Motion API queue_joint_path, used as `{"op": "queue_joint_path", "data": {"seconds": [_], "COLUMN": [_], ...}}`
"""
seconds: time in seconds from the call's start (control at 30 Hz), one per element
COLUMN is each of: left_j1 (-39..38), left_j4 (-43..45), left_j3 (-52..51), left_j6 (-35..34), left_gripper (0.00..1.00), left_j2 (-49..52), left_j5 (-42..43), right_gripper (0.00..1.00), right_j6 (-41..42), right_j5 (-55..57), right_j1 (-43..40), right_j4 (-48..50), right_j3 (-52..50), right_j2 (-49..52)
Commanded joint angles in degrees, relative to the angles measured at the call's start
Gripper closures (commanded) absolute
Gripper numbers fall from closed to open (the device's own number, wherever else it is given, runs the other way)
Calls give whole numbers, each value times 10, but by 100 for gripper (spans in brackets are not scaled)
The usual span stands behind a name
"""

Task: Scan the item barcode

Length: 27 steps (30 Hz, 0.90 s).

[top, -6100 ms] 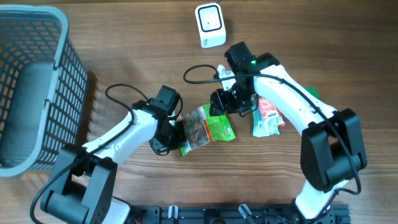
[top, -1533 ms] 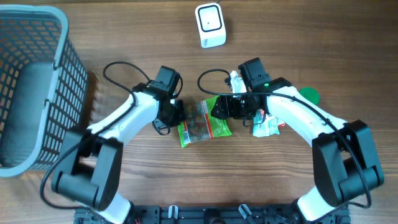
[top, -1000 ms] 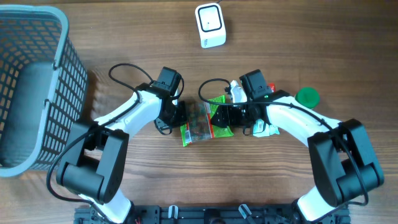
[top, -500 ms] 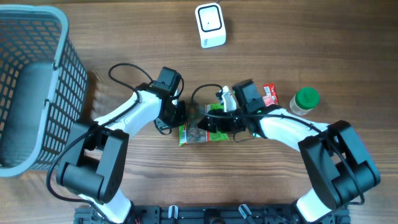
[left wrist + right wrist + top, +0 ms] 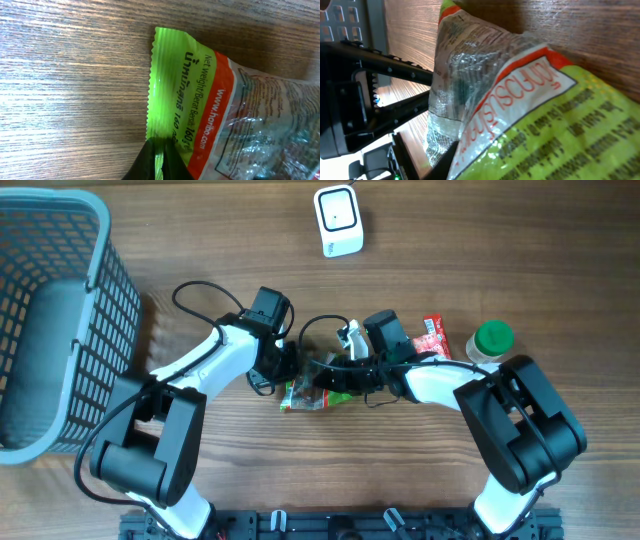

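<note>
The wooden tabletop (image 5: 560, 240) spreads under everything I reach. A grey mesh basket (image 5: 100, 270) stands at its left edge, well apart from my work. My left arm (image 5: 215, 365) and right arm (image 5: 440, 380) bend in toward each other near the middle of the tabletop and meet at the candy bag (image 5: 318, 388). That bag is green and orange with a clear, crinkled window, and it sits crumpled between my two wrists.

My left jaws are clenched on the bag's green crimped end, the dark fingertips (image 5: 150, 165) pinching the serrated seal. My right jaws are at the bag's other end. From my right wrist the bag fills nearly the whole view, and I cannot tell whether those jaws are clamped on it or only close around it.

The white scanner (image 5: 338, 220) stands near the top edge of the tabletop, well apart from the bag. A green-lidded jar (image 5: 490, 342) stands beyond my right arm, and a red packet (image 5: 432, 337) lies just beside it.
</note>
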Motion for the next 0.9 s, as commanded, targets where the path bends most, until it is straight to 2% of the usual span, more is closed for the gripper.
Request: {"op": "queue_joint_path", "data": {"seconds": [0.0,0.1,0.2,0.37,0.47,0.6,0.73,0.77,0.8,0.83,0.87], "left_j1": [4,30,56,90,113,148,182,191,197,202,203], "left_j4": [12,34,47,59,73,116,137,137,136,127,120], "left_j3": [-6,-5,-5,-5,-5,-5,-5,-5,-5,-5,-5], "left_j6": [13,11,11,14,14,49,73,73,73,71,71], "left_gripper": [96,96,96,96,96,96,73,51,36,0,0], "left_j2": [4,-44,-102,-172,-197,-197,-195,-195,-195,-195,-195], "left_j5": [7,-42,-82,-129,-198,-203,-203,-203,-203,-203,-203], "right_gripper": [83,85,96,96,96,96,96,96,96,96,96], "right_j6": [-74,-99,-131,-238,-325,-457,-506,-505,-505,-504,-505], "right_j5": [-61,-73,-77,-91,-57,26,80,106,125,141,141], "right_j1": [3,-26,-56,-95,-100,-100,-99,-99,-99,-99,-99], "right_j4": [0,-40,-77,-134,-255,-486,-598,-614,-628,-652,-667], "right_j3": [0,0,0,14,81,239,356,377,395,424,446], "right_j2": [10,-2,-7,-19,-49,-86,-105,-108,-108,-108,-108]}}
